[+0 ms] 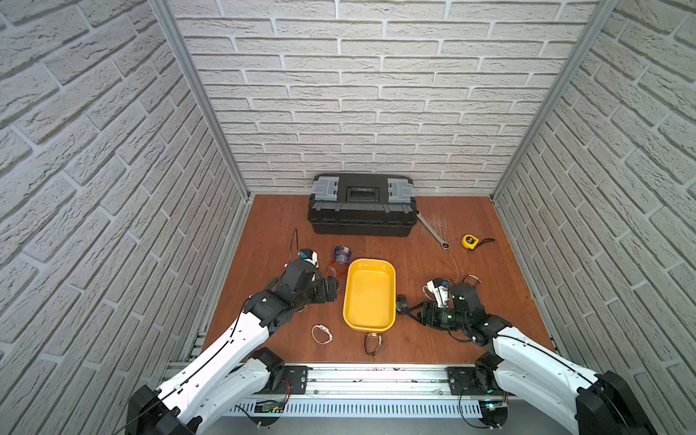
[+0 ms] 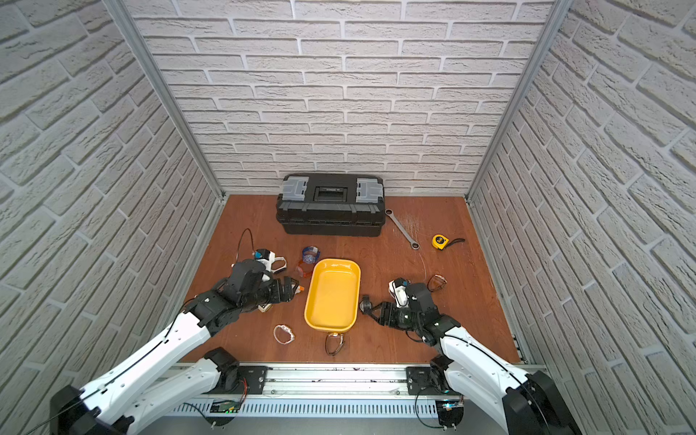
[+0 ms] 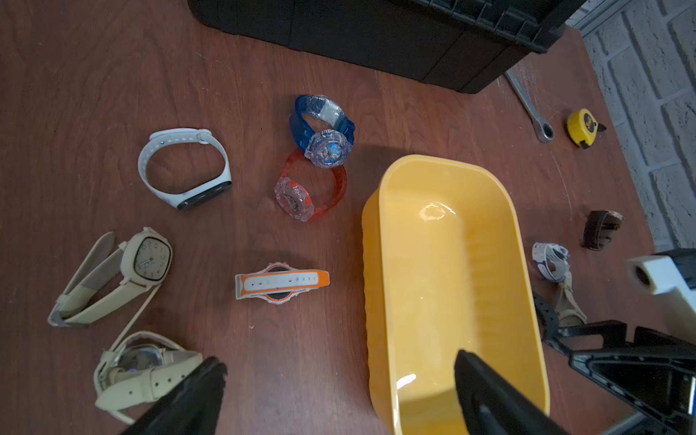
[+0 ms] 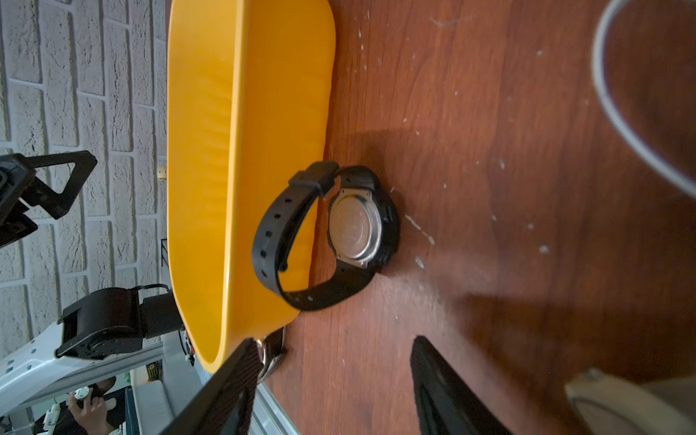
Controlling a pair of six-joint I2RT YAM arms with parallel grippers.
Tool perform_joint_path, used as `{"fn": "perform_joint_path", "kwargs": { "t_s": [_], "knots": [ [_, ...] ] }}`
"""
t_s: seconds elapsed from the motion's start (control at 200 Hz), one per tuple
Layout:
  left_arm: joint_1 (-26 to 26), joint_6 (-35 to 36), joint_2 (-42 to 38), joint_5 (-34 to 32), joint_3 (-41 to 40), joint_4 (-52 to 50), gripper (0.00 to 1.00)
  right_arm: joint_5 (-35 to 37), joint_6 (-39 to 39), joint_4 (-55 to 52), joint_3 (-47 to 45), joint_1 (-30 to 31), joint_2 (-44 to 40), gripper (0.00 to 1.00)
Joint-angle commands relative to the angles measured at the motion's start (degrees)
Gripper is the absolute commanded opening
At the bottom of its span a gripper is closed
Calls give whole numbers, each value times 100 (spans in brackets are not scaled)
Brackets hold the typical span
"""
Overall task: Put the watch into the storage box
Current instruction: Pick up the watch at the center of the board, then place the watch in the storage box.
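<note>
Our right gripper (image 4: pixel 333 341), jaws partly apart and empty, sits just short of the black watch (image 4: pixel 331 233) right beside the storage box (image 4: pixel 263 113), so we fear a finger may bump its wall and shove it; away from the box the table (image 4: pixel 489 150) is open, and our left gripper (image 3: pixel 339 359) hangs wide open at its other side.

Left arm (image 1: pixel 233 339): white moulded shells, black joint housings, thin black cable along upper face.
Right arm (image 1: pixel 527 350): same white-and-black build, black cables looped at wrist.
Left wrist camera (image 1: pixel 309 257), right wrist camera (image 1: pixel 438 292): white blocks, blue connector.
Left gripper (image 1: pixel 333 289), right gripper (image 4: pixel 333 350): black, tapered fingers (image 4: pixel 444 384), triangular open-frame bracing.
</note>
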Motion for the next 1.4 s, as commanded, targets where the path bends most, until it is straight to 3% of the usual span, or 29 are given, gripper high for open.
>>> {"fn": "perform_joint_path", "kwargs": {
  "t_s": [0.0,0.21,0.4,0.605,0.745,0.83,0.975,1.075,1.16,1.27,1.395],
  "knots": [
    [-41,-68,-135,22,-141,249,98,-65,-91,998,201,114,176,64],
    [-41,-70,-142,26,-203,307,98,-83,-127,1230,183,145,338,62],
    [-40,-49,-72,18,-218,329,98,-144,-176,1479,264,145,703,52],
    [-42,-42,-105,-54,-273,340,98,-201,-167,1816,304,158,1154,29],
    [-42,-52,-105,-90,-320,346,98,-258,-155,1865,331,172,1283,3],
    [-41,-39,-122,-122,-329,303,98,-224,-193,1628,366,180,1146,2],
    [-41,-45,-191,-249,-323,211,98,99,-414,350,679,263,459,3],
    [-34,-78,-203,-343,-275,116,98,934,-836,-1407,1391,552,-208,3],
    [-11,-131,-172,-404,-222,53,98,1421,-933,-2237,1975,848,-370,3],
    [70,-180,-140,-494,-150,-39,98,2051,-905,-2754,2820,1595,151,3],
    [178,-244,-192,-534,-138,-96,98,2694,-958,-3097,4023,2541,1615,3]
  ]
}}
